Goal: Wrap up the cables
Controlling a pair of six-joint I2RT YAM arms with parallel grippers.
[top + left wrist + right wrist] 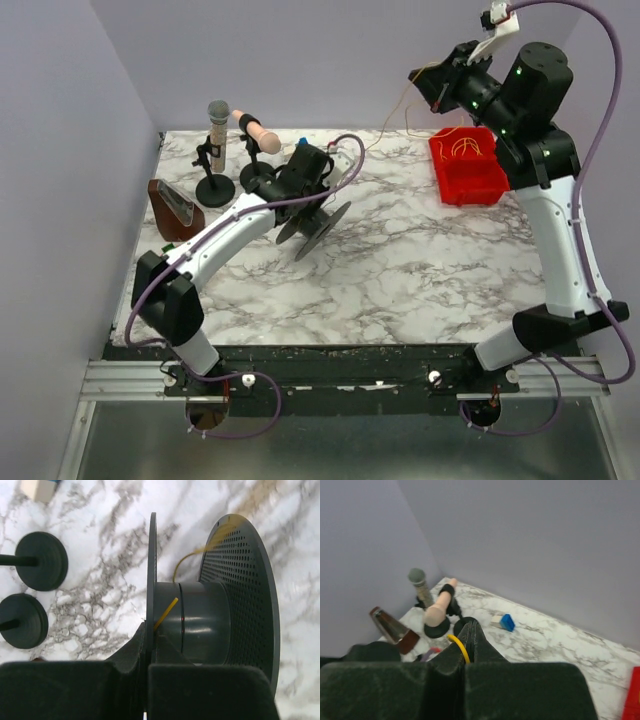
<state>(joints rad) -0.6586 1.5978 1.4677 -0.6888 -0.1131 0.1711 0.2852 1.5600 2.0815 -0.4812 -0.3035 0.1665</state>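
A thin yellow-orange cable (388,125) stretches through the air from the black spool (316,222) up to my right gripper (428,88). That gripper is raised at the back right and shut on the cable (460,647). My left gripper (302,198) is shut on the spool's thin flange (151,580) and holds it over the table. The cable's end lies on the spool hub (165,614), and a loop of it curves up past the perforated flange (245,580). More yellow cables (465,147) lie curled in the red bin (470,183).
A grey microphone (218,120) and a peach microphone (255,128) stand on black stands at the back left, with their round bases (42,560) close to the spool. A brown wedge-shaped object (175,208) sits at the left edge. A blue-and-white block (504,622) lies near the back wall.
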